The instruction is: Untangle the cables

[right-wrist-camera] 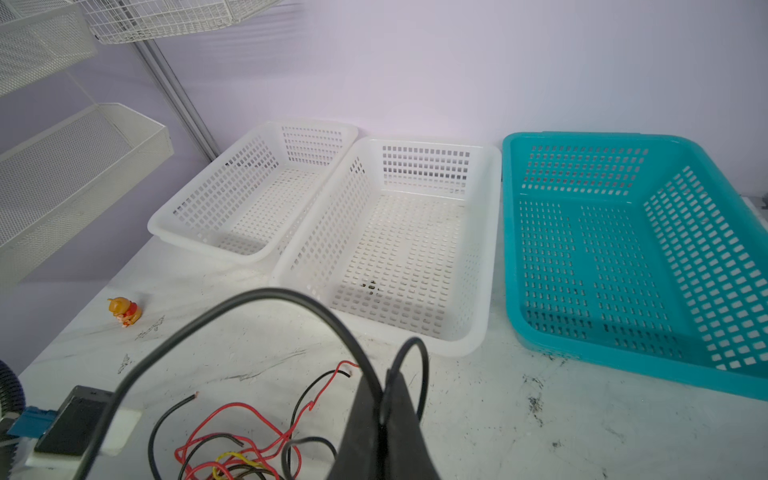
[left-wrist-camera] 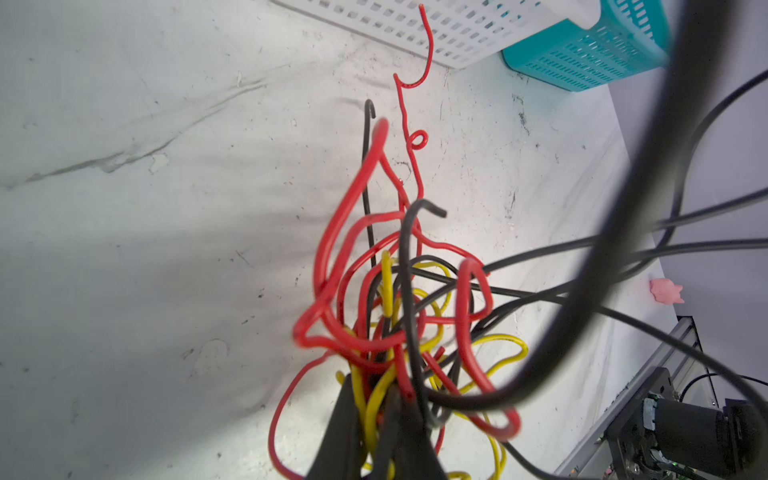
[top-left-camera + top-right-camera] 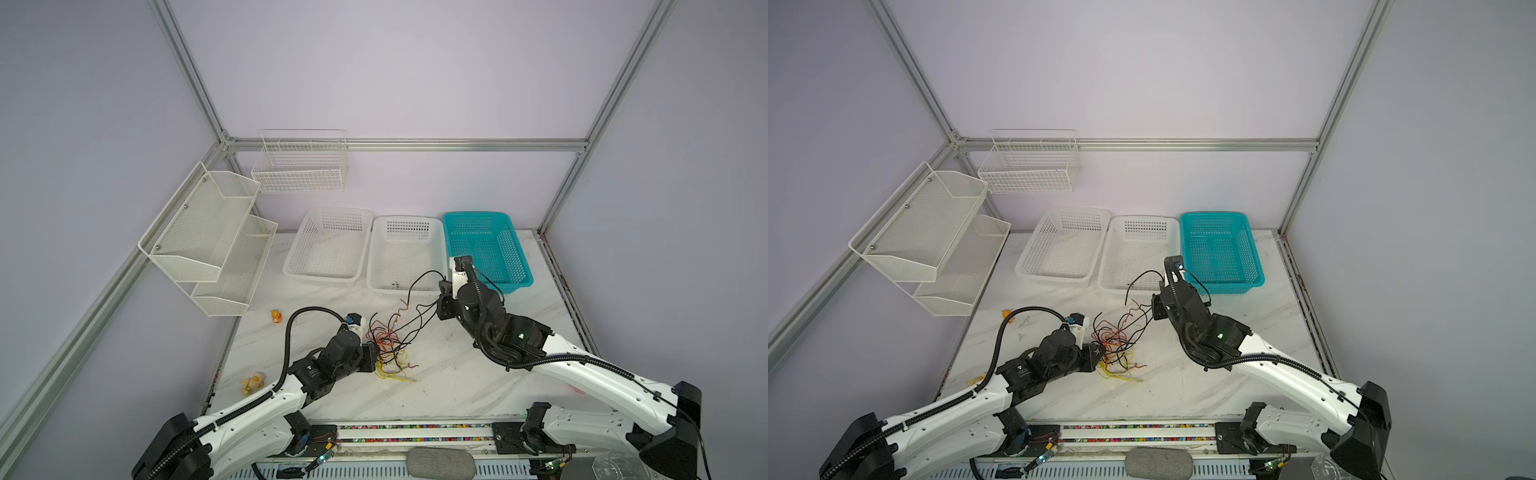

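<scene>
Your left hand (image 3: 376, 360) lies low over the white marble tabletop (image 3: 453, 382), pinching the heap of thin, floppy red, yellow and black cables (image 3: 390, 347). Hold that heap firmly. Your right hand (image 3: 440, 301) is lifted higher and points towards the baskets at the back, pressed together on one thin black cable (image 1: 270, 292). Pull it away slowly, so the loops slide loose.

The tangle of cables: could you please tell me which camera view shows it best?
The left wrist view: the tangle of cables fills it close up, with red, yellow and black strands distinct. Both top views show it whole but small. The right wrist view catches only its edge.
</scene>
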Controlling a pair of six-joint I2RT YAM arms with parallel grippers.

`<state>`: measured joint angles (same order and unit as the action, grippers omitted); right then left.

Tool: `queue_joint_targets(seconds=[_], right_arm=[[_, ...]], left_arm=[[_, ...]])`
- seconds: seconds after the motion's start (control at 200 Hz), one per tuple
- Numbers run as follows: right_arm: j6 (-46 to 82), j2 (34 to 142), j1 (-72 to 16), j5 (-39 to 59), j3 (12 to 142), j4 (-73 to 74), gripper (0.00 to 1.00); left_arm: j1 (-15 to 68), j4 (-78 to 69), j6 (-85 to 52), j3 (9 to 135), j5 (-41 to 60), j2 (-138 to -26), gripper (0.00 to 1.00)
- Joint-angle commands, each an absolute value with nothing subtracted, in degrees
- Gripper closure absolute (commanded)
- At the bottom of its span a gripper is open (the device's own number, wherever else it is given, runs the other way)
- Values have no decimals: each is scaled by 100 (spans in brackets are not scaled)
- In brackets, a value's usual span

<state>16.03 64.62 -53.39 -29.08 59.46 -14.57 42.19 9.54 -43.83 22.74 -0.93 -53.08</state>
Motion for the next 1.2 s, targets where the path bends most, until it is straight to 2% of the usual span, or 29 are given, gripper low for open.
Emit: queue_joint_targets(seconds=[0.0, 0.11, 0.285, 0.375, 0.52, 0.725, 0.865, 1.075, 1.195], right_arm=[[1542, 6109, -5216, -3711, 6415, -1969, 100], [1550, 5889, -5153, -3434, 6538, -2146, 100], [1982, 6337, -5147, -1609, 6228, -2285, 100], [2072, 6493, -5145, -1202, 5826, -2039, 100], [2273, 6567, -5150, -453, 5422, -1687, 73], [2484, 6927, -5144, 192, 5071, -1507, 51], [2602, 7249, -5150, 755, 4779, -997, 49], [2654, 7910, -5146, 720, 4715, -533, 50], [2928, 8186, -5146, 693, 4466, -13, 50]], left_arm=[[4167, 1658, -4447, 2549, -735, -5301, 100], [4119, 1749, -4520, 2525, -850, -5287, 100], [4104, 1380, -4457, 2526, -591, -5231, 100], [4102, 1271, -4392, 2629, -464, -5225, 100], [4104, 1064, -4263, 2721, -252, -5230, 100], [4104, 981, -4245, 2825, -145, -5234, 100], [4105, 909, -4228, 2804, -134, -5237, 100], [4104, 822, -4214, 2845, 35, -5301, 100], [4104, 769, -4244, 2797, 40, -5189, 90]])
